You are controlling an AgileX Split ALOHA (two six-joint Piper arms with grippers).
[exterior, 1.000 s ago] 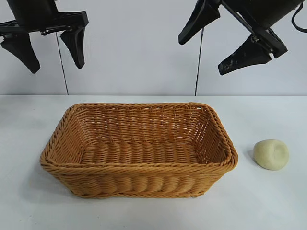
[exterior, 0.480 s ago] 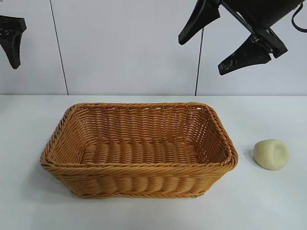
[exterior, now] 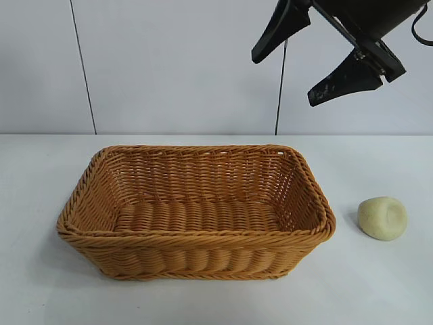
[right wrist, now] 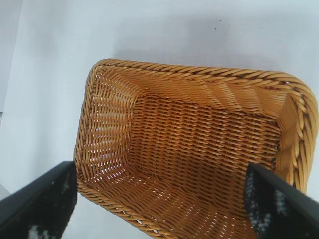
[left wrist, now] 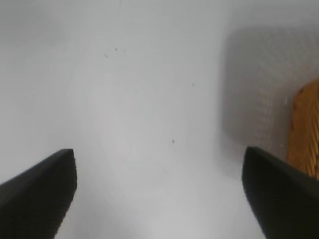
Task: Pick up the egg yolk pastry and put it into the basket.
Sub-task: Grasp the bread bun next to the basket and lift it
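Right tool hanging high above the basket, toward its right end, jaws spread wide, gripping nothing. Left tool gaping just as wide and empty over bare desk off the basket's left side, out of the exterior view. Egg yolk pastry resting on the desk just right of the basket, apart from its rim, dented face up. Below and right of the right tool, clearly the nearer arm. Pastry absent from both wrist views.
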